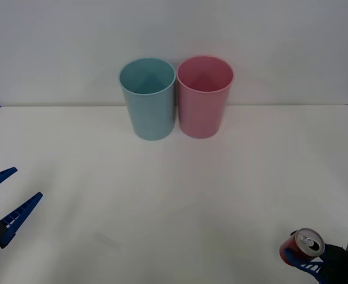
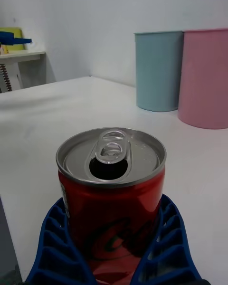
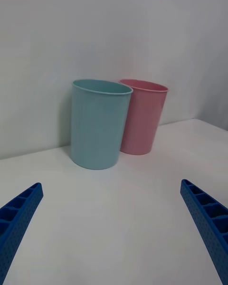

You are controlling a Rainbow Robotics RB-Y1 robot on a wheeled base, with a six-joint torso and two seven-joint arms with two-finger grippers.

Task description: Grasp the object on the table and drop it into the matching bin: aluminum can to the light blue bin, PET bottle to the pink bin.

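White table [image 1: 174, 195]: light blue bin [image 1: 148, 97], pink bin [image 1: 204, 96].

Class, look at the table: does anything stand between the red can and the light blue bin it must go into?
Nothing visible does. The red can, held in the right gripper, faces bare white table up to the light blue bin; the pink bin stands beside it.

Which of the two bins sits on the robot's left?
The tall round light blue plastic bin; the same-shaped pink bin stands beside it on the right, nearer the can-holding right gripper.
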